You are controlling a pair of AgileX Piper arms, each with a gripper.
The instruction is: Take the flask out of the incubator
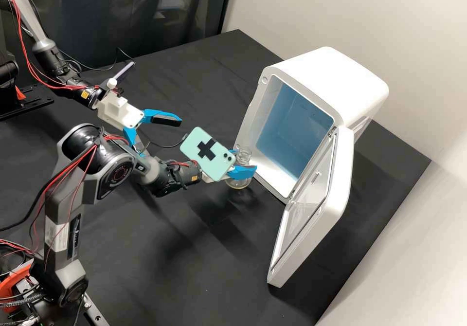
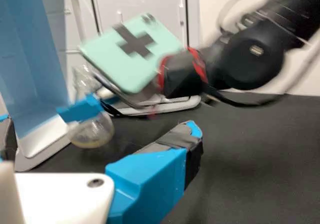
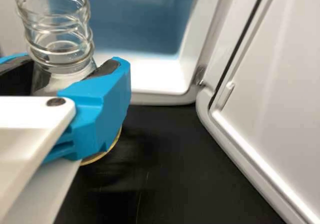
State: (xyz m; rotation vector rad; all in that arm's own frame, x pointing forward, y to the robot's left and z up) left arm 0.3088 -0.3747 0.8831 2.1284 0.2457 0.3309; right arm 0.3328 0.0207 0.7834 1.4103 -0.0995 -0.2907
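Black worktop runs out to a pale wall, and the white incubator stands toward 3 o'clock with its door swung wide open toward 5 o'clock. As I read it, the main part of the job is done: the flask is outside the blue chamber, just beside the lower lip of the opening, at about 8 o'clock from it. What I judge is left is carrying it farther from the doorway, setting it down on the worktop and letting go. The right gripper is clamped on the flask just under its ribbed neck, one blue finger on each side of the glass. From the right wrist view the flask stands upright, with its base close over the worktop; I cannot tell whether it touches. The left gripper hangs at 10 o'clock from the flask, well apart from it, fingers spread wide and holding nothing.
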